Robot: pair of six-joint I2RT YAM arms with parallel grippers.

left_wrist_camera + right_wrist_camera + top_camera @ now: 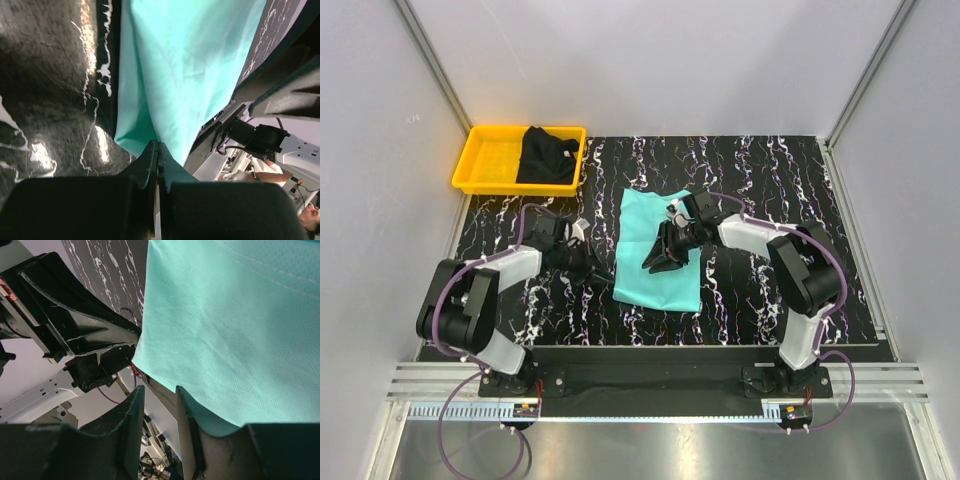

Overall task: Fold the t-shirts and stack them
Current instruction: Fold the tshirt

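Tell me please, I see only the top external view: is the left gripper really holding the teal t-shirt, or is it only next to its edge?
Observer: It is holding it. The left wrist view shows the left gripper shut, with the edge of the teal t-shirt caught at its tips.
Operator: Does the right gripper hold cloth too?
Observer: No. In the right wrist view the right gripper is open. The gap between its fingers holds no cloth, and the shirt's edge passes beside one finger.
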